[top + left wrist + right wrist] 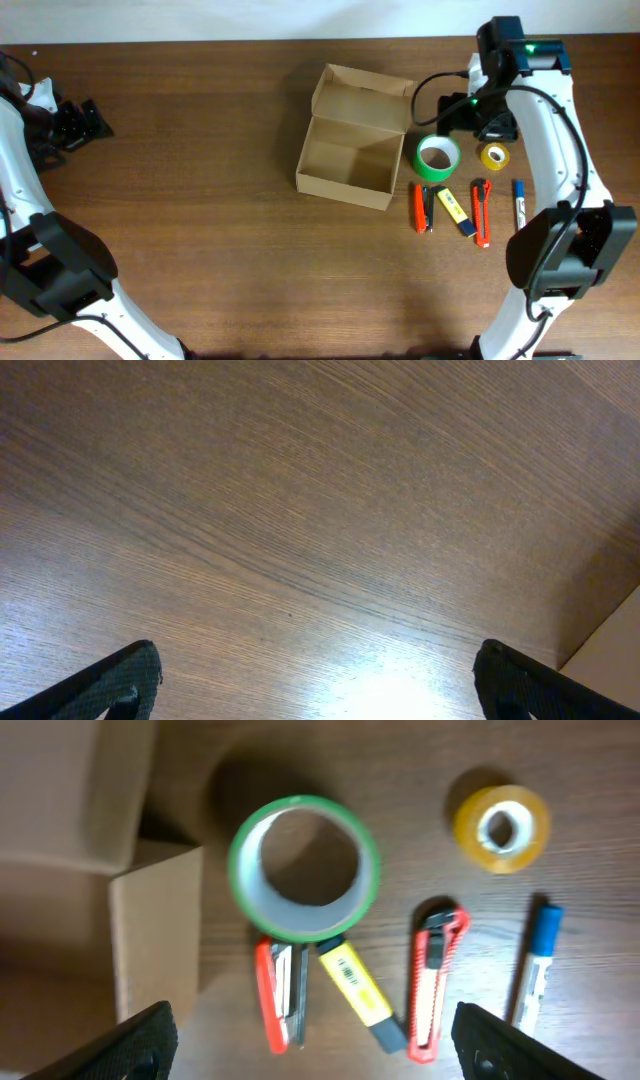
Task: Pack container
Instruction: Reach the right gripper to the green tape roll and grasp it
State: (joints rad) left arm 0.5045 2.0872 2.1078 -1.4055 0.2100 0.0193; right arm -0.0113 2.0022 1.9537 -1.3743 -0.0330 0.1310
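Cardboard, plain tan: the container sits mid-table, a little toward the right arm's side, with its flap lid folded back and its cavity bare. Nothing is packed yet.

Supplies lie in a loose cluster just right of the box, likely staged there for easy reach: green tape roll next to the box's corner, yellow tape roll apart to its right. Below them, in a row: orange cutter, yellow highlighter, red cutter, blue marker. The orange cutter and the highlighter reach the green roll's lower edge.

Right gripper hangs above the cluster, jaws spread wide and holding nothing. The green roll is roughly centred ahead of them, so it is probably the first pick.

Left gripper is parked at the far left over bare table, jaws fully spread and empty, out of the working arm's way.

Judgement: packing is at its start, every item remaining outside.
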